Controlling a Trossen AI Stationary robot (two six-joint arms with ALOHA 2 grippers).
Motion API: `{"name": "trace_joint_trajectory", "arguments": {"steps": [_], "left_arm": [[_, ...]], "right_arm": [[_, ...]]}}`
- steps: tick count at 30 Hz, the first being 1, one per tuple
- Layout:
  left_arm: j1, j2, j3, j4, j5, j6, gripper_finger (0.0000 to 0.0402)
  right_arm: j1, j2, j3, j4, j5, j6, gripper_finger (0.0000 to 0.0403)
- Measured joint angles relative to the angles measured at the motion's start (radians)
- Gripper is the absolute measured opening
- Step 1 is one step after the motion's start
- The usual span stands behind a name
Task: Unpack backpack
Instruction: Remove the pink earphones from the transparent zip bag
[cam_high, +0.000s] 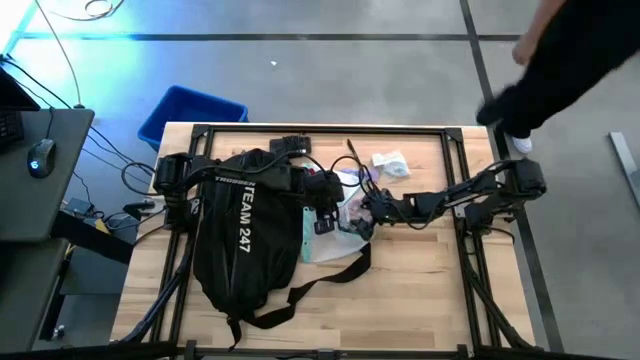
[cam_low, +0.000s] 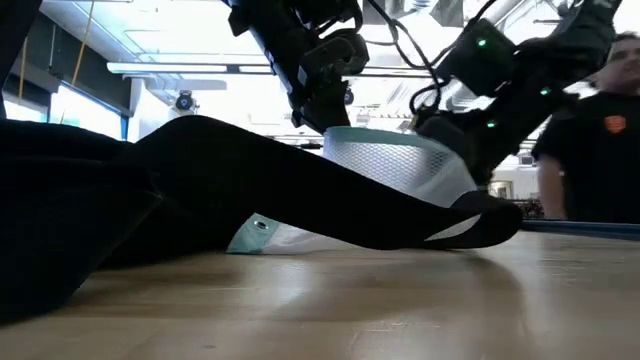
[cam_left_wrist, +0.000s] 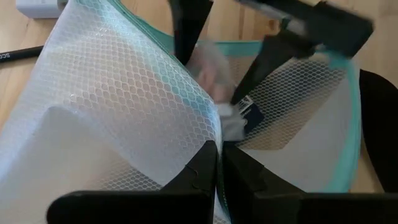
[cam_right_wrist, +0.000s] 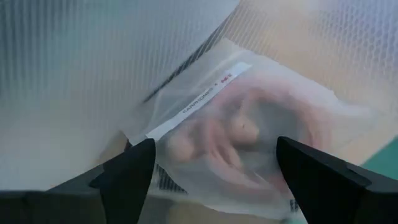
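Backpack (cam_high: 240, 235) lies flat on the left half of the wooden table (cam_high: 420, 300), its white "TEAM 247" lettering facing up and its straps (cam_high: 320, 285) trailing toward the table's middle and front edge. Just beside it on the right we see a white mesh pouch (cam_left_wrist: 124, 106) with a teal rim. The left gripper (cam_left_wrist: 219, 163) has its fingers pressed together on the pouch's edge, holding the mouth up. The right gripper (cam_right_wrist: 214, 165) reaches into the open pouch from the right, its fingers (cam_right_wrist: 127, 171) spread wide on either side of a small clear bag (cam_right_wrist: 242, 137) with pinkish contents; we cannot tell whether they touch it. From table height we see the pouch rising behind a dark fold of the backpack, with both arms above it. A crumpled white item (cam_high: 390, 163) and small dark objects (cam_high: 290, 146) lie near the table's far edge. A blue bin (cam_high: 190, 112) sits on the floor beyond the table, and a person (cam_low: 590, 130) in black stands at the far right.
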Motion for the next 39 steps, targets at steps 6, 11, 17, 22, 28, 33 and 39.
{"name": "trace_joint_trajectory", "arguments": {"steps": [6,11,17,22,28,33,39], "left_arm": [[0.0,0.0,0.0,0.0,0.0,0.0,0.0],[0.0,0.0,0.0,-0.001,0.0,0.0,0.0],[0.0,0.0,0.0,-0.001,-0.02,-0.001,0.0],[-0.001,0.0,0.0,-0.001,-0.021,-0.008,0.0],[0.0,0.0,0.0,-0.002,-0.022,-0.008,0.0],[0.0,0.0,0.0,-0.002,-0.022,-0.009,0.0],[0.0,0.0,0.0,-0.002,-0.024,-0.009,0.0]], "right_arm": [[0.013,0.04,0.013,0.004,0.065,0.08,0.0247],[0.019,0.0,0.006,-0.035,0.073,0.124,0.0127],[0.02,-0.128,0.0,-0.164,0.033,0.118,0.0009],[0.02,-0.291,0.0,-0.299,0.037,0.093,0.0003],[0.02,-0.508,0.001,-0.395,0.045,0.057,0.0],[0.017,-0.656,0.003,-0.542,-0.026,0.081,0.0],[-0.023,-0.714,0.002,-0.805,0.18,0.339,0.0]]}}
